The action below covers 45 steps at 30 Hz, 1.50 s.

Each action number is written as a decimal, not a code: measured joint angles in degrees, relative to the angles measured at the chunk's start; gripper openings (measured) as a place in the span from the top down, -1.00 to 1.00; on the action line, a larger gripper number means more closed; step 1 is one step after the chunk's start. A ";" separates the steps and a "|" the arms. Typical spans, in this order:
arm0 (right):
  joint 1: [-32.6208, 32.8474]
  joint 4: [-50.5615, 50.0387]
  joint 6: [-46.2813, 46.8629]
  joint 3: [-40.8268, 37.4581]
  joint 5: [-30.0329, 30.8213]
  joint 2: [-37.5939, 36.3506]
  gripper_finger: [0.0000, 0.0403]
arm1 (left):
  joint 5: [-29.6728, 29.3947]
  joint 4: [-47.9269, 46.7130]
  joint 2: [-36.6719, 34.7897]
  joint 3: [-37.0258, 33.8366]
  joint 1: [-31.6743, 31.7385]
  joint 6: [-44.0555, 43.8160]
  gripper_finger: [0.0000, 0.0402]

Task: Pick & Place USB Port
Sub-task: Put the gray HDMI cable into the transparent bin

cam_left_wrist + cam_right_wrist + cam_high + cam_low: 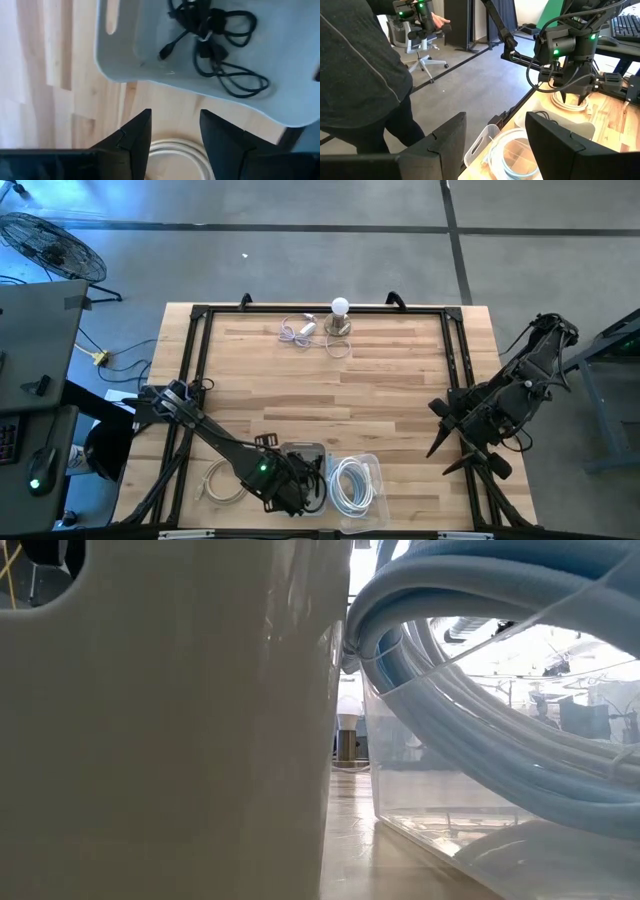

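Note:
My left gripper (268,492) hangs open near the table's near edge, fingers pointing down over a coiled white cable (222,485) that lies on the wood. In the left wrist view the coil (175,150) shows between my open fingers, which touch nothing. Just beyond it, a grey tray (130,55) holds a tangled black cable (220,40). A clear bin (372,470) to the tray's right holds a coiled white cable (350,485). My right gripper (495,140) is open and waits over the table's right side (470,430).
At the far edge stand a light bulb on a base (340,315) and a small white cable with a plug (298,330). A black frame (195,360) borders the table. A person (360,75) stands at the table's near side. The tray wall (160,740) blocks the low view.

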 joint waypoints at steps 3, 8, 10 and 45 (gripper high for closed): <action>0.00 -0.22 0.08 0.00 0.00 0.00 0.02 | -1.38 -2.83 0.00 0.00 0.00 -2.33 0.10; 0.00 -0.24 0.13 0.00 0.00 0.00 0.02 | -2.11 -6.96 0.00 -0.01 0.00 -8.75 -0.17; -0.02 -0.44 0.15 0.00 0.00 0.00 0.02 | -2.08 -6.50 0.00 -0.20 -0.02 -9.55 -0.29; 0.01 4.99 0.24 -5.25 -0.61 -0.11 0.02 | 17.43 -3.92 0.00 -0.31 -9.32 -48.00 -0.58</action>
